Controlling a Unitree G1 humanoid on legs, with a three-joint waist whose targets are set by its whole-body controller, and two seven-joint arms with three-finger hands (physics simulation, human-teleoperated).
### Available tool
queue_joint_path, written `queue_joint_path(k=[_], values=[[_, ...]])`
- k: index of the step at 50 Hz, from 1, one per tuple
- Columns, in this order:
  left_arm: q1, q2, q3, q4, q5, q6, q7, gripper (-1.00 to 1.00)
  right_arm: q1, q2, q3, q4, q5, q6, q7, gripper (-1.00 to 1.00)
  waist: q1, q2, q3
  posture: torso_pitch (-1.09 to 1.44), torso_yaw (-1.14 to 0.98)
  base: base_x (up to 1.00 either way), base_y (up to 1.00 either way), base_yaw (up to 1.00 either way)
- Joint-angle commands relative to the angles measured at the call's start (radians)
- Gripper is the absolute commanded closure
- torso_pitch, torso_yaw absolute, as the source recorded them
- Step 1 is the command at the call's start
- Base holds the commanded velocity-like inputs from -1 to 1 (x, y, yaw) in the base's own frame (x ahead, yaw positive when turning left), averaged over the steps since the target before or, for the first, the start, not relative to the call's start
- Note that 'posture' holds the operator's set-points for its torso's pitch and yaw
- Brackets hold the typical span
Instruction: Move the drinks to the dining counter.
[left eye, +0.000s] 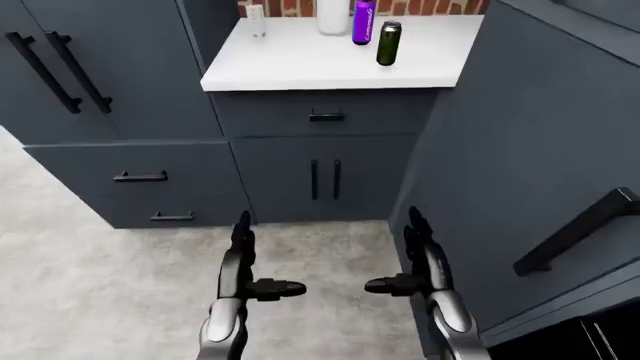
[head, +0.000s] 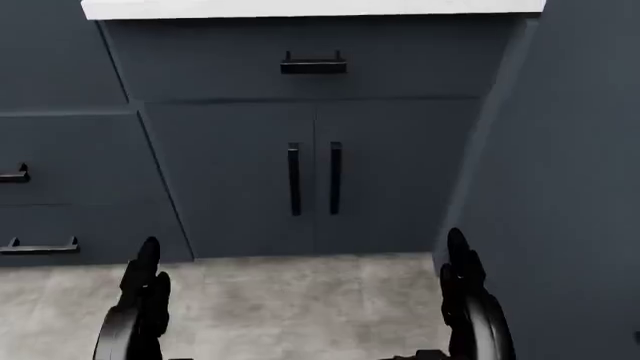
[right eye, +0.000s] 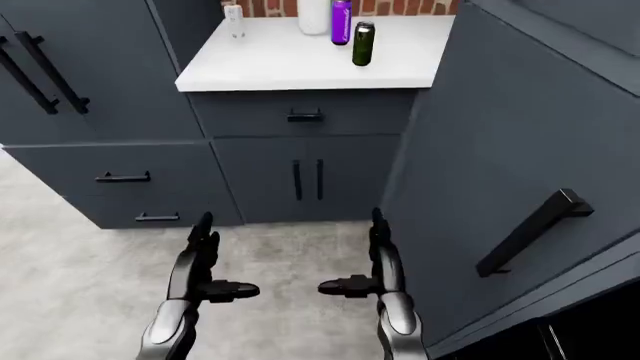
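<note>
We hold our left hand (left eye: 245, 274) and right hand (left eye: 420, 274) low over the grey floor (left eye: 90, 277), fingers spread and empty, thumbs pointing at each other. The drinks stand upright well beyond and above the fingertips: a dark green can (left eye: 388, 43) nearest us, toward the right edge of the white counter (left eye: 300, 67), and a purple bottle (left eye: 364, 21) just behind it. Our right hand seems nearer both. A white container (left eye: 333, 15) stands beside the bottle, and a small white bottle (left eye: 256, 21) toward the left edge. The tall cabinet (left eye: 540, 150) crowds our right side.
</note>
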Motion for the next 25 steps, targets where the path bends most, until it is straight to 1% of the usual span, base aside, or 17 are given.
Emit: queue_joint_path(k=[1, 2, 3, 4, 5, 6, 7, 8, 11, 14, 16, 17, 20, 22, 24, 25], values=[[-0.03, 0.003, 0.004, -0.105, -0.003, -0.054, 0.007, -1.0, -0.024, -0.007, 0.016, -0.091, -0.022, -0.052, 0.004, -1.0, -0.002, -0.008, -0.001, 0.0, 0.0, 0.0, 0.0, 0.0], [-0.029, 0.002, 0.003, -0.12, -0.003, -0.046, 0.007, -1.0, -0.018, -0.006, 0.019, -0.11, -0.029, -0.042, 0.006, -1.0, 0.002, -0.008, -0.035, 0.0, 0.0, 0.0, 0.0, 0.0], [-0.028, 0.002, 0.003, -0.124, -0.003, -0.046, 0.008, -1.0, -0.02, -0.005, 0.017, -0.104, -0.029, -0.048, 0.009, -1.0, 0.007, -0.002, -0.062, 0.0, 0.0, 0.0, 0.0, 0.0], [-0.027, 0.003, -0.002, -0.12, 0.007, -0.052, 0.008, -1.0, -0.023, -0.004, 0.016, -0.097, -0.03, -0.052, 0.009, -1.0, 0.007, -0.002, -0.052, 0.0, 0.0, 0.0, 0.0, 0.0], [-0.029, 0.003, -0.001, -0.115, 0.006, -0.054, 0.007, -1.0, -0.02, -0.003, 0.017, -0.105, -0.031, -0.046, 0.009, -1.0, 0.006, -0.007, -0.016, 0.0, 0.0, 0.0, 0.0, 0.0], [-0.032, 0.005, 0.001, -0.113, 0.006, -0.053, 0.005, -1.0, -0.021, -0.003, 0.017, -0.102, -0.033, -0.049, 0.01, -1.0, 0.006, -0.008, -0.039, 0.0, 0.0, 0.0, 0.0, 0.0], [-0.035, 0.006, 0.004, -0.115, 0.004, -0.049, 0.006, -1.0, -0.018, -0.002, 0.018, -0.11, -0.035, -0.045, 0.01, -1.0, 0.007, -0.008, -0.069, 0.0, 0.0, 0.0, 0.0, 0.0], [-0.035, 0.005, 0.004, -0.12, 0.006, -0.047, 0.008, -1.0, -0.016, -0.001, 0.018, -0.115, -0.031, -0.043, 0.013, -1.0, 0.008, -0.007, -0.075, 0.0, 0.0, 0.0, 0.0, 0.0], [-0.04, 0.009, -0.002, -0.145, 0.013, -0.012, 0.002, -1.0, -0.019, -0.001, 0.017, -0.14, -0.024, -0.021, 0.019, -1.0, 0.009, -0.005, -0.076, 0.0, 0.0, 0.0, 0.0, 0.0], [-0.069, 0.013, 0.007, -0.19, 0.015, 0.048, 0.003, -1.0, -0.031, -0.004, 0.011, -0.189, -0.019, 0.028, 0.02, -1.0, 0.009, -0.004, -0.08, 0.0, 0.0, 0.0, 0.0, 0.0], [-0.096, 0.019, 0.001, -0.294, 0.027, 0.152, 0.004, -1.0, -0.042, -0.012, 0.0, -0.281, -0.015, 0.112, 0.019, -1.0, 0.008, -0.003, -0.084, 0.0, 0.0, 0.0, 0.0, 0.0], [-0.108, 0.019, 0.0, -0.326, 0.03, 0.188, 0.002, -1.0, -0.055, -0.017, -0.008, -0.303, -0.012, 0.14, 0.02, -1.0, 0.008, -0.003, -0.087, 0.0, 0.0, 0.0, 0.0, 0.0], [-0.168, 0.022, 0.01, -0.413, 0.032, 0.293, 0.007, -1.0, -0.09, -0.032, -0.021, -0.46, -0.029, 0.29, 0.024, -1.0, 0.01, -0.006, -0.089, 0.0, 0.0, 0.0, 0.0, 0.0], [-0.196, 0.022, 0.003, -0.454, 0.035, 0.344, 0.011, -1.0, -0.115, -0.032, -0.037, -0.509, -0.016, 0.35, 0.025, -1.0, 0.011, -0.006, -0.092, 0.0, 0.0, 0.0, 0.0, 0.0], [-0.236, 0.026, -0.008, -0.493, 0.047, 0.396, 0.007, -1.0, -0.144, -0.035, -0.041, -0.564, -0.01, 0.424, 0.019, -1.0, 0.01, -0.006, -0.094, 0.0, 0.0, 0.01, 0.0, 0.0], [-0.257, 0.027, -0.009, -0.526, 0.05, 0.44, 0.007, -1.0, -0.156, -0.036, -0.043, -0.588, -0.004, 0.447, 0.018, -1.0, 0.01, -0.001, -0.118, 0.0, 0.0, 0.3, 0.0, 0.0]])
